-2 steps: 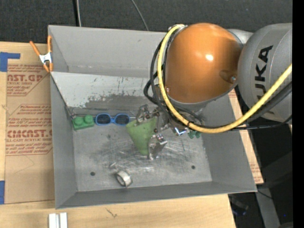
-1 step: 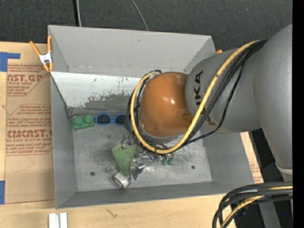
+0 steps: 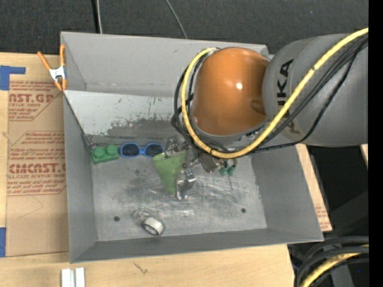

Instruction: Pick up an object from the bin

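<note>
My gripper (image 3: 185,181) reaches down below the orange dome to the bin floor, near the middle. A pale green soft-looking piece (image 3: 166,169) lies right against its left side, touching it; whether it is gripped I cannot tell. A pair of blue-lensed toy glasses (image 3: 140,150) lies just left of that, along the back slope. A small dark green bit (image 3: 228,171) shows at the gripper's right, partly under the arm.
A green toy brick (image 3: 104,154) sits at the left end of the floor beside the glasses. A small silvery ring-shaped thing (image 3: 153,225) lies near the front wall. The arm and dome cover the bin's right back part.
</note>
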Robot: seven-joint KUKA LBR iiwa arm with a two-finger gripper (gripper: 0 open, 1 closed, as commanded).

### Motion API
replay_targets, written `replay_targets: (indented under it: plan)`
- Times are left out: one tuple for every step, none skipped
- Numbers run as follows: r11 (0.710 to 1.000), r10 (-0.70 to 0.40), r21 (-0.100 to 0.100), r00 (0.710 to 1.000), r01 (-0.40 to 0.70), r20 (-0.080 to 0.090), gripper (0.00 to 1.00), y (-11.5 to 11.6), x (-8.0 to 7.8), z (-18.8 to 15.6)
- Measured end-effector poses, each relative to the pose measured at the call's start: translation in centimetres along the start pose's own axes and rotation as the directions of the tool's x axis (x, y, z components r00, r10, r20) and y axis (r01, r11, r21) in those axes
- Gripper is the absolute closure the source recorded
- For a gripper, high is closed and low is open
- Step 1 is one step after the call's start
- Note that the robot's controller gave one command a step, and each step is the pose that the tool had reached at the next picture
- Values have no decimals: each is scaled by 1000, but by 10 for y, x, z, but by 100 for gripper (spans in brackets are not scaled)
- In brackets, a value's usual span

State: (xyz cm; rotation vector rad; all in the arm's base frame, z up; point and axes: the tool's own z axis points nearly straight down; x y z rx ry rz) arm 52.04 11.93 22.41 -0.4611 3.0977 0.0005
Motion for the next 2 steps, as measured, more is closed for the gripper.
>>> replay_targets:
  plan:
    - [999,45,0,999,-45,-16,100,-50,14,63]
    - [852,-523,-2,852,523,-2,100,-60,8,-95]
